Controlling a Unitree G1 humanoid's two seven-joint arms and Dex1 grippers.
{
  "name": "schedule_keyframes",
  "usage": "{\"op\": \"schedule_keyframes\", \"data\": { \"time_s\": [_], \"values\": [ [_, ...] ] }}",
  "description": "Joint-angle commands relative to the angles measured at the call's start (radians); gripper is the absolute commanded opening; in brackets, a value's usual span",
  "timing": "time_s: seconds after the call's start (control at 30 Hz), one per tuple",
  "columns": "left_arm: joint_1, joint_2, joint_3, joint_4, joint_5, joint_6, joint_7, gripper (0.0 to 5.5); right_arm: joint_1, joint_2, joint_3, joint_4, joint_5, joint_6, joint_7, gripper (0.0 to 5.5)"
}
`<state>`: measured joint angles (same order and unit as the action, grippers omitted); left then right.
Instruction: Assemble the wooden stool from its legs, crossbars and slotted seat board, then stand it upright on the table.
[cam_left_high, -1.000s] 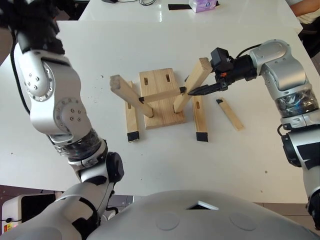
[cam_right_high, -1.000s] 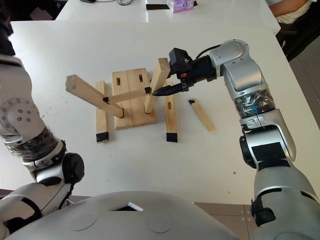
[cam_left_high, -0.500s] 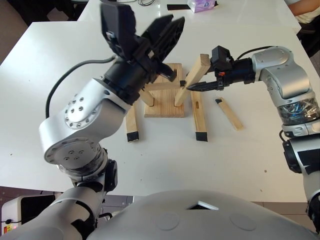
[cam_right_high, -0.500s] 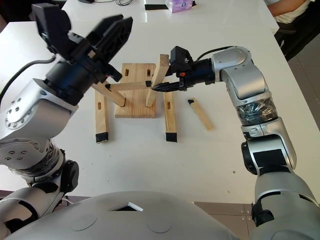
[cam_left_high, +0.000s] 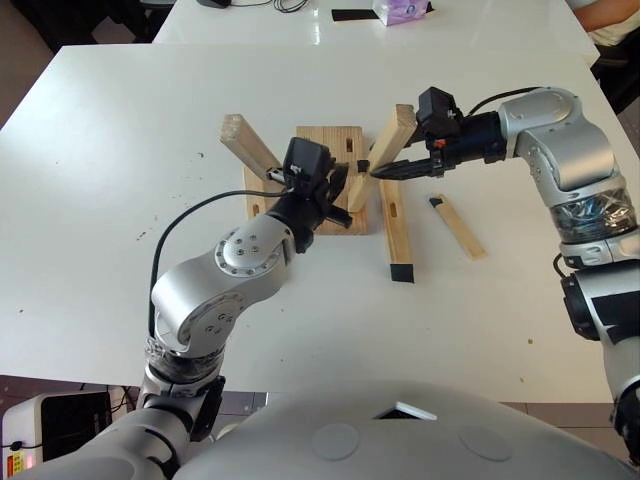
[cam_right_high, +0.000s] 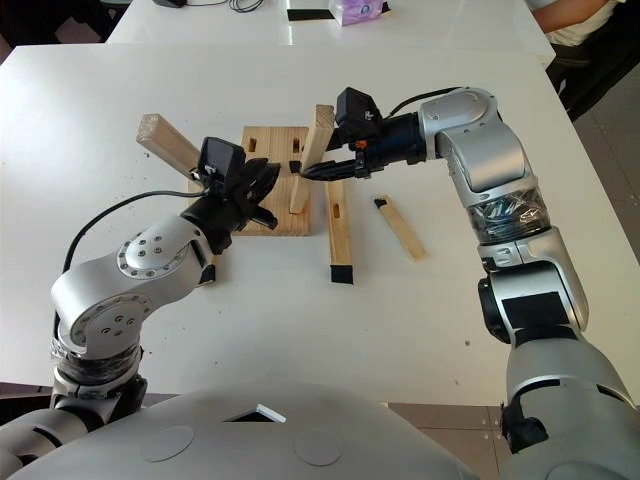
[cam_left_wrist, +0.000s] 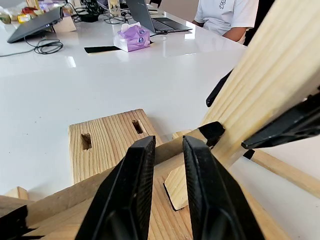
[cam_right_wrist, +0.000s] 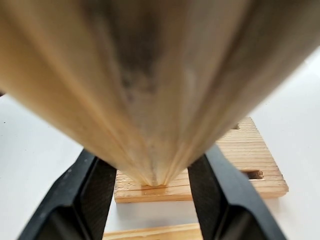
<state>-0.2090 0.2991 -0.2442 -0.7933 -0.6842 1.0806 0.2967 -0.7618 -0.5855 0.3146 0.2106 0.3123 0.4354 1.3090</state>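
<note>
The slotted seat board (cam_left_high: 332, 140) lies flat mid-table. Over it stand two tilted legs, a left one (cam_left_high: 248, 148) and a right one (cam_left_high: 392, 138), joined by a crossbar (cam_left_wrist: 167, 150). My right gripper (cam_left_high: 380, 172) is shut on the right leg (cam_right_wrist: 150, 90), about midway up, with one finger (cam_right_wrist: 87, 200) on each side. My left gripper (cam_left_high: 333, 190) hovers part open well above the board, its fingers (cam_left_wrist: 132, 190) close together and pointing at the crossbar. Another leg (cam_left_high: 397, 232) and a short crossbar (cam_left_high: 458, 226) lie flat to the right.
A further flat leg (cam_left_high: 254, 203) lies left of the board, half under my left arm. A tissue box (cam_left_high: 404, 10) and a black strip (cam_left_high: 351, 14) sit on the far table. The near half of the white table (cam_left_high: 480, 320) is bare.
My left arm swung in from the left and came down over the board, its wide-open fingers narrowing at the crossbar. The right gripper kept hold of the leg, almost still.
</note>
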Motion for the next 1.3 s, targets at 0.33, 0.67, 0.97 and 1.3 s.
{"op": "schedule_keyframes", "data": {
  "time_s": [0.33,0.67,0.97,1.3],
  "values": [
    [-0.199,-0.15,0.173,-0.051,0.084,-0.133,-0.016,0.72,0.009,-0.003,0.023,-0.003,-0.054,0.021,-0.008,2.04],
    [0.073,-0.001,-0.08,0.028,0.214,0.023,-0.104,0.0,-0.063,0.027,0.026,0.015,-0.044,0.063,0.005,2.04],
    [0.049,-0.082,-0.027,0.032,0.258,-0.043,-0.141,0.0,-0.061,0.021,0.035,-0.025,-0.048,0.077,0.021,2.04],
    [-0.082,-0.197,0.137,0.03,0.34,-0.295,-0.122,0.0,-0.036,-0.012,0.042,0.017,-0.089,0.048,0.023,2.04]
  ]
}}
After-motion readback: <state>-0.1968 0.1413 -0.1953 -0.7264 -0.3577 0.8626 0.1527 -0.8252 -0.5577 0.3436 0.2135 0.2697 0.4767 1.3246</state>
